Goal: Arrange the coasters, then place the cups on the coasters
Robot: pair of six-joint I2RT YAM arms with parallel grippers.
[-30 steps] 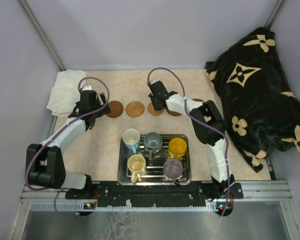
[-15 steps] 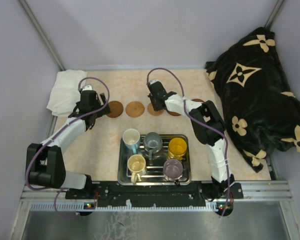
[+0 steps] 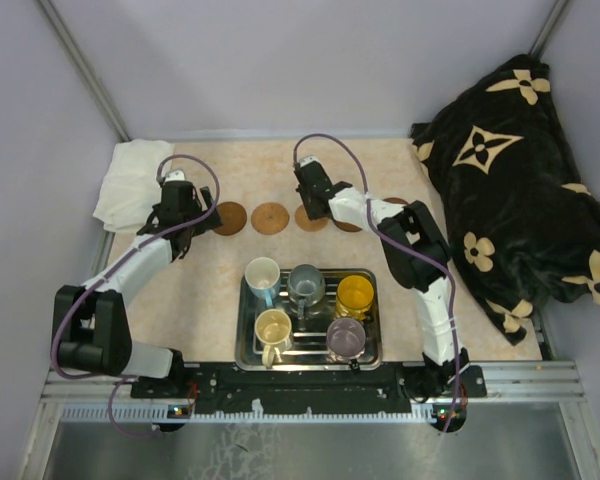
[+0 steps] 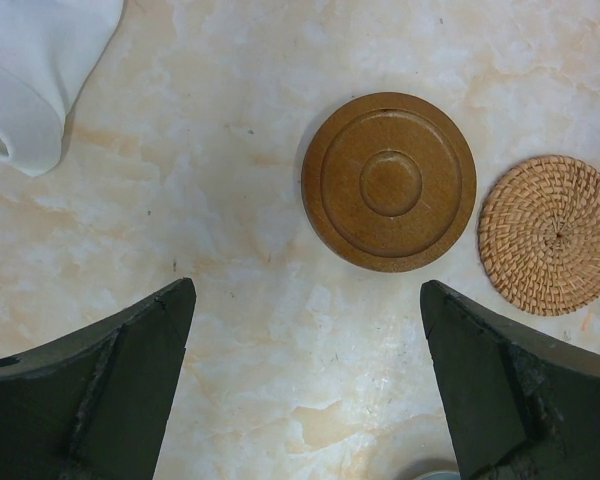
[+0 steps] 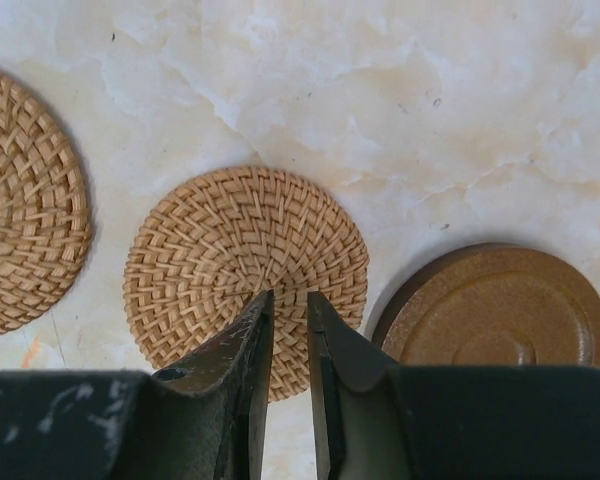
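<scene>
Several round coasters lie in a row across the table: a dark wooden coaster (image 3: 230, 217) (image 4: 390, 182), a woven coaster (image 3: 270, 217) (image 4: 548, 234), a second woven coaster (image 3: 313, 222) (image 5: 245, 250) and another wooden one (image 3: 348, 224) (image 5: 500, 310). My right gripper (image 3: 310, 205) (image 5: 290, 295) hovers over the second woven coaster, jaws a narrow gap apart with nothing pinched between them. My left gripper (image 3: 183, 232) (image 4: 306, 290) stands wide open and empty, on the left side of the leftmost wooden coaster. Several cups stand in the steel tray (image 3: 242, 345): white-blue (image 3: 262, 274), grey-blue (image 3: 305, 283), orange-yellow (image 3: 355, 293), cream (image 3: 273, 327), purple-grey (image 3: 345, 337).
A white cloth (image 3: 130, 180) (image 4: 30, 70) lies at the back left corner. A black blanket with beige flowers (image 3: 520, 180) is heaped along the right side. The tray sits between the two arm bases at the near edge.
The right gripper's jaws have parted slightly over the woven coaster, and it has shifted a little to the left. The left arm has not moved.
</scene>
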